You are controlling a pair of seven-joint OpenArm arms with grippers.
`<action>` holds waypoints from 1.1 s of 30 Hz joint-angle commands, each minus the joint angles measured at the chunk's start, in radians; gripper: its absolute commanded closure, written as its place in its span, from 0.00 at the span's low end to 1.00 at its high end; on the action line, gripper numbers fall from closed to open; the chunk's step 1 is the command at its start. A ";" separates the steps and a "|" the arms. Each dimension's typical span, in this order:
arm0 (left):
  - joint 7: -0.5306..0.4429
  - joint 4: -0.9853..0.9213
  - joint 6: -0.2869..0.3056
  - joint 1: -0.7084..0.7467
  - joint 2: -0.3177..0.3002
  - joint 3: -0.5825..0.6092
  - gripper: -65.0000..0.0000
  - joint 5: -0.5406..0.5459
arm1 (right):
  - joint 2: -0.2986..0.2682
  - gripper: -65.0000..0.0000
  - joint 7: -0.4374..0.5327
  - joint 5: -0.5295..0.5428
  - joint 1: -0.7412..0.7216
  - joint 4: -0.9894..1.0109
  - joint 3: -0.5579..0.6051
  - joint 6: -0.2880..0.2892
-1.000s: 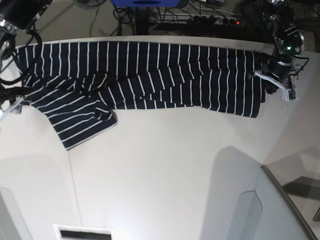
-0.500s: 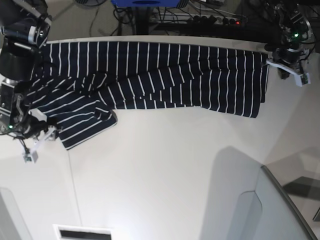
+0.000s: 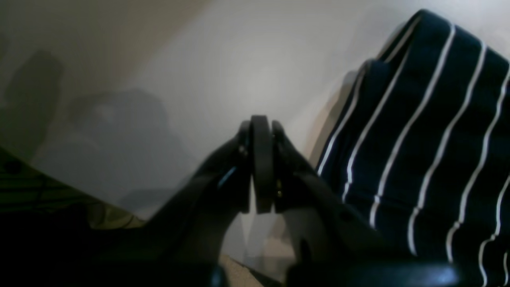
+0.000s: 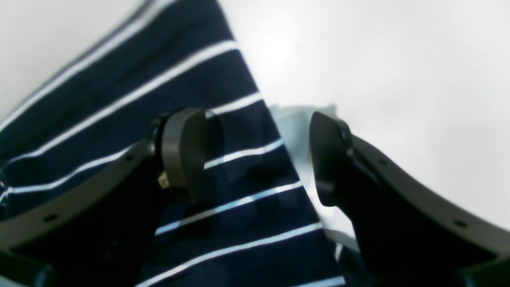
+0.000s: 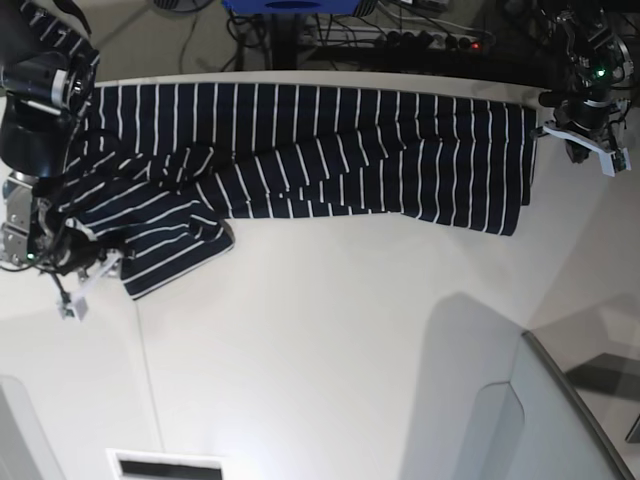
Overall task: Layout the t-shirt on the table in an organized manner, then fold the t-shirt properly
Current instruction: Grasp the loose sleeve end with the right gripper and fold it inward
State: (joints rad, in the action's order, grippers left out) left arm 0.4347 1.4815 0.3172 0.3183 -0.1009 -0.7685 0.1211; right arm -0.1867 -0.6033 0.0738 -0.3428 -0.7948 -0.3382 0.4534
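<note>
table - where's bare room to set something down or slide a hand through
The widest free patch is the near half of the table, bordered by the t-shirt along its far side. A narrow bare strip lies past the shirt's end, under the shut left gripper. It is crowded along the far edge under the shirt, and at the sleeve corner where the open right gripper hangs.

A robotics lab: a white table [image 5: 330, 340] with cables and a power strip [image 5: 430, 40] behind it.

The t-shirt [image 5: 330, 150] is soft matt striped cloth; the table [image 5: 350, 340] is smooth, faintly glossy white.
</note>
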 commanded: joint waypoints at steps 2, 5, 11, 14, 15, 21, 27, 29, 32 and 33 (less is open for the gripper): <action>-0.020 0.015 -0.005 0.000 -0.013 -0.004 1.00 0.007 | -0.006 0.41 0.019 0.005 -0.032 0.022 -0.002 0.000; -0.020 0.015 -0.005 0.000 -0.015 -0.010 1.00 0.007 | -0.006 0.41 0.089 0.005 -0.049 0.108 -0.002 0.000; -0.020 0.014 -0.005 0.003 -0.015 -0.013 1.00 0.007 | -0.001 0.54 0.139 0.005 -0.051 0.180 -0.002 0.000; -0.020 0.014 -0.005 0.002 -0.015 -0.013 1.00 0.007 | 0.000 0.85 0.138 0.007 -0.051 0.180 -0.002 0.003; -0.020 0.009 -0.005 0.000 -0.015 -0.013 1.00 0.007 | 0.000 0.95 0.135 0.007 -0.051 0.180 -0.002 0.003; -0.020 -0.035 -0.005 -0.003 -0.016 -0.013 1.00 0.007 | 0.002 1.00 0.053 0.008 -0.042 0.065 -0.003 0.005; -0.020 -0.035 -0.005 -0.008 -0.016 -0.010 1.00 0.007 | 0.039 1.00 -0.116 0.010 0.017 -0.243 -0.003 0.005; -0.020 -0.034 -0.005 -0.018 -0.016 -0.012 1.00 0.005 | 0.052 1.00 -0.168 0.010 0.032 -0.341 -0.003 0.005; -0.020 -0.034 -0.005 -0.021 -0.016 -0.012 1.00 0.007 | 0.072 1.00 -0.275 0.010 0.061 -0.484 -0.002 0.005; -0.020 -0.034 -0.005 -0.025 -0.016 -0.010 1.00 0.007 | 0.080 1.00 -0.309 0.010 0.073 -0.527 -0.002 0.005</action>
State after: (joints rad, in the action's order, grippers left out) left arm 0.4339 1.4307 0.3168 0.2935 -0.1032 -0.7750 0.1211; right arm -0.0956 -0.9249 0.0830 -0.2592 -1.3121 -0.3382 0.4545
